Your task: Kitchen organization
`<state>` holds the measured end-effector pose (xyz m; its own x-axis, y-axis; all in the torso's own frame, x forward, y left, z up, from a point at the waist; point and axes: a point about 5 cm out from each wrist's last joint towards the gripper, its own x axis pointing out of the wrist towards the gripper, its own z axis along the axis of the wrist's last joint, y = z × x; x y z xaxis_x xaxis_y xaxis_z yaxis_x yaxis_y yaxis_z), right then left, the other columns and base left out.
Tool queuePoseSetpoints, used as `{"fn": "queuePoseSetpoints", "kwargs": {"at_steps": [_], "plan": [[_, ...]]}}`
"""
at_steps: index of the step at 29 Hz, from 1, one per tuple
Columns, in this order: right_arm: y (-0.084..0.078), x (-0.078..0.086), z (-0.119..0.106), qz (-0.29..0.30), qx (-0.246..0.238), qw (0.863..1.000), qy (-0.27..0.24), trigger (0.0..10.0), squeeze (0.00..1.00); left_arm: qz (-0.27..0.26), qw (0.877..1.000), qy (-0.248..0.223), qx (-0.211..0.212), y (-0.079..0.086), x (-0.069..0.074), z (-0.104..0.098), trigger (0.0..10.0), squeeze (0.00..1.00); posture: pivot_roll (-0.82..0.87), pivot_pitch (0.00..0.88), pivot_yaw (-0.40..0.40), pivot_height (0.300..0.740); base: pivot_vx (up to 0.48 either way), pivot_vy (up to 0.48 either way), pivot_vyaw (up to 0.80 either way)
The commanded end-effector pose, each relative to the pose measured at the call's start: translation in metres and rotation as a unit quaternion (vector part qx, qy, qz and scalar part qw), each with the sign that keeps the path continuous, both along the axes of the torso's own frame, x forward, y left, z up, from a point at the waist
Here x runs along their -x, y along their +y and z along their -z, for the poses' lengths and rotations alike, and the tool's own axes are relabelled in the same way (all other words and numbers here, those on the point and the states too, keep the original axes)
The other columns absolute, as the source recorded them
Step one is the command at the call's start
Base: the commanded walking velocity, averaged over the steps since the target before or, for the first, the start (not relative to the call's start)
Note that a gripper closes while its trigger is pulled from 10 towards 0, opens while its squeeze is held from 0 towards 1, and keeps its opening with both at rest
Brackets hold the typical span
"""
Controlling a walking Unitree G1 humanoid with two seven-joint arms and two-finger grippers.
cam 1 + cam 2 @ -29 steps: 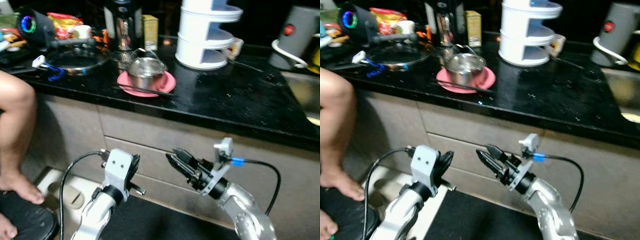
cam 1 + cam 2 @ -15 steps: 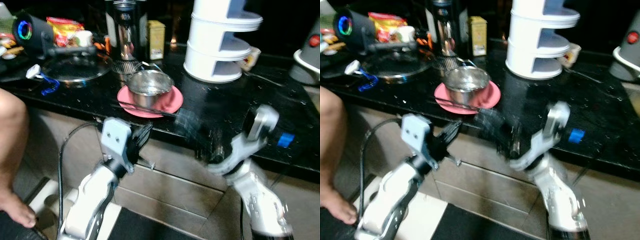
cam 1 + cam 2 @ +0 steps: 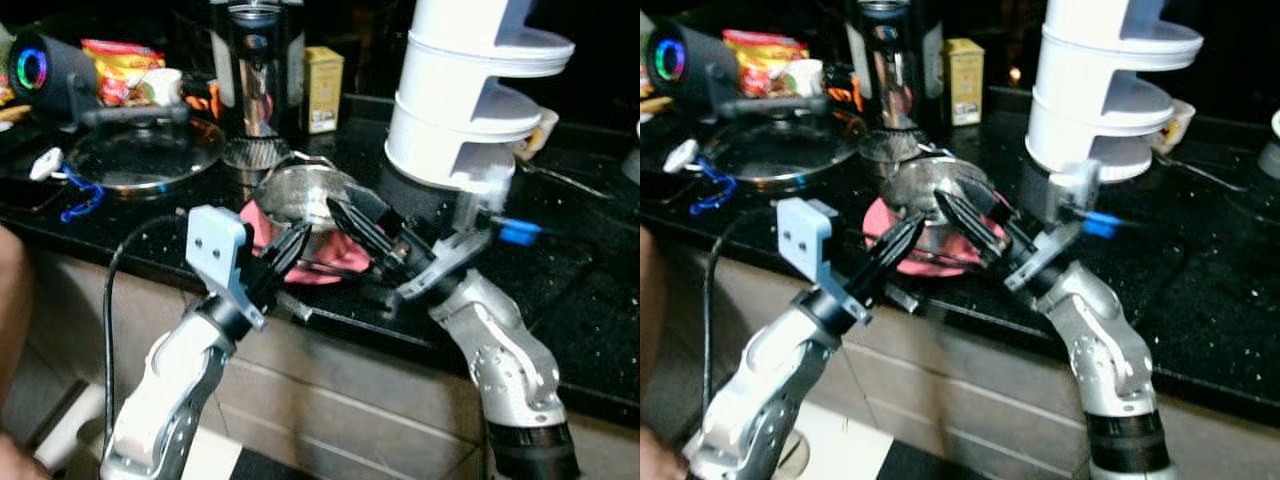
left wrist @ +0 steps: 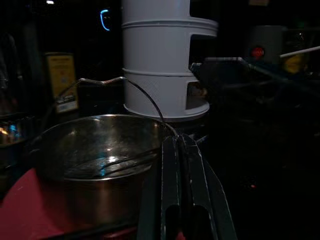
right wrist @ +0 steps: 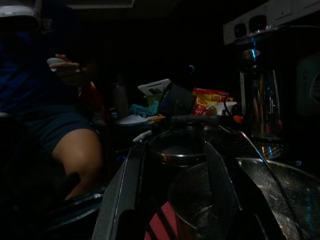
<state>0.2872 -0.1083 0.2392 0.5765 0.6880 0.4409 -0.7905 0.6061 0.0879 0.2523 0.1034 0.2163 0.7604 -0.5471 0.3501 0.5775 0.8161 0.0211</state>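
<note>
Bowl [image 3: 300, 195] (steel, wire handle) sits on the pink plate [image 3: 262, 228] at the worktop [image 3: 560, 290] edge; left hand [image 4: 181, 165] clenched beside it, right hand [image 3: 345, 222] spread; approach slowly, gripping the rim squarely.

We look down from head height at the counter [image 3: 560, 300]; both wrist cameras sit low and close, sharing the steel bowl [image 4: 95, 150] from opposite sides.

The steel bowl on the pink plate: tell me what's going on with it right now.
Both grippers are raised at the counter edge, either side of the steel bowl on the pink plate. The left gripper is shut, near the plate. The right gripper is open, fingers pointing at the bowl. Neither holds anything. The white tiered stand sits behind.
</note>
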Motion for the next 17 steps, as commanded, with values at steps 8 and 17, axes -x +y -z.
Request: {"fn": "queuePoseSetpoints", "kwargs": {"at_steps": [8, 17], "plan": [[-0.005, 0.0, -0.001, 0.005, -0.026, 1.0, 0.004, 10.0, 0.0, -0.008, 1.0, -0.019, -0.013, 0.009, 0.005, -0.014, 10.0, 0.0, 0.04, 0.0, -0.047, 0.74, 0.0, 0.0, 0.0], [-0.006, -0.014, 0.029, 0.103, 0.057, 0.992, 0.043, 10.0, 1.0, -0.119, 0.993, -0.012, -0.018, 0.047, -0.002, -0.01, 10.0, 0.0, 0.05, 0.0, -0.047, 0.74, 0.0, 0.0, 0.0]]}}
